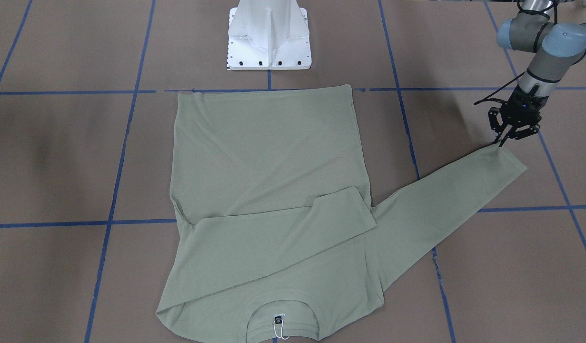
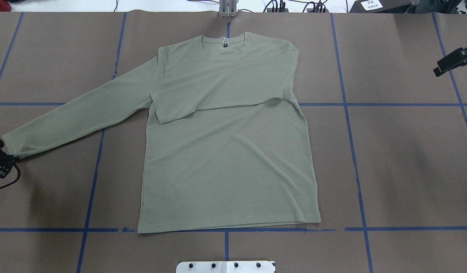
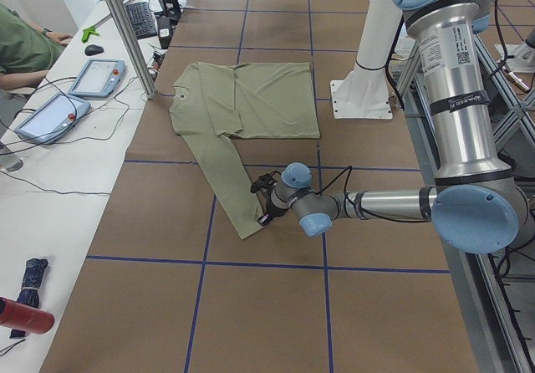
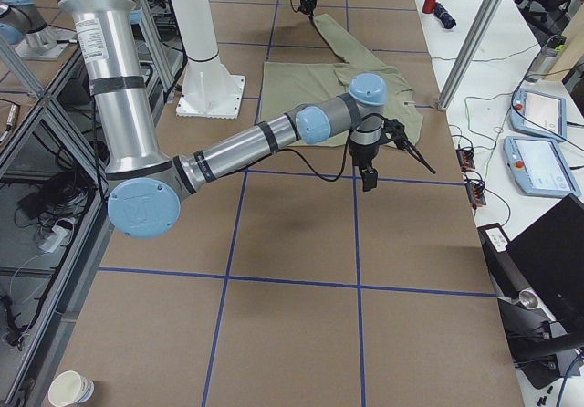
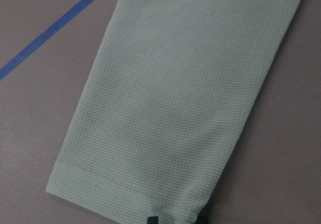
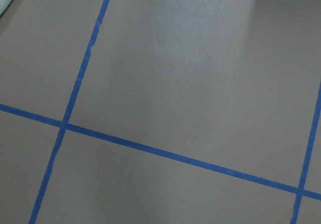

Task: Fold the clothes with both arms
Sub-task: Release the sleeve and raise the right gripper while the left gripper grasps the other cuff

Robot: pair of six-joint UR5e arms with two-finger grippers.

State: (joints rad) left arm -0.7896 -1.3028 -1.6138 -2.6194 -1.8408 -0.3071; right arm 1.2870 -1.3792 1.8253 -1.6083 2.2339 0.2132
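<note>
From across the worktop (image 1: 59, 157), the sage-green shirt (image 1: 269, 157) lies flat at the centre, with its collar at 6 o'clock and its hem at 12 o'clock, just short of the white pedestal (image 1: 269, 38). 1 sleeve is folded across the chest. The other runs out flat toward 2 o'clock, where the left end effector (image 1: 502, 142) comes down on the cuff corner with its fingers drawn nearly together.

From overhead, the shirt (image 2: 225, 159) has its collar at 12 o'clock and the long sleeve reaches toward 9 o'clock. The left end effector (image 2: 0, 161) touches the cuff at the frame's edge. The right end effector (image 2: 451, 60) hangs at 2 o'clock, well apart from the cloth.

From the left end of the worktop, the near arm lies low, and the left end effector (image 3: 262, 218) meets the sleeve end at 6 o'clock of the shirt (image 3: 251, 97). A seated person (image 3: 17, 51) is at 10 o'clock.

From the right end of the worktop, the right end effector (image 4: 401, 165) hovers with its fingers spread wide and holds nothing.

The left wrist camera shows the cuff (image 5: 170, 123) with bare worktop on both sides. 2 dark fingertips (image 5: 153, 220) at 6 o'clock pinch its hem.

The right wrist camera shows bare worktop crossed by blue tape (image 6: 150, 151).
</note>
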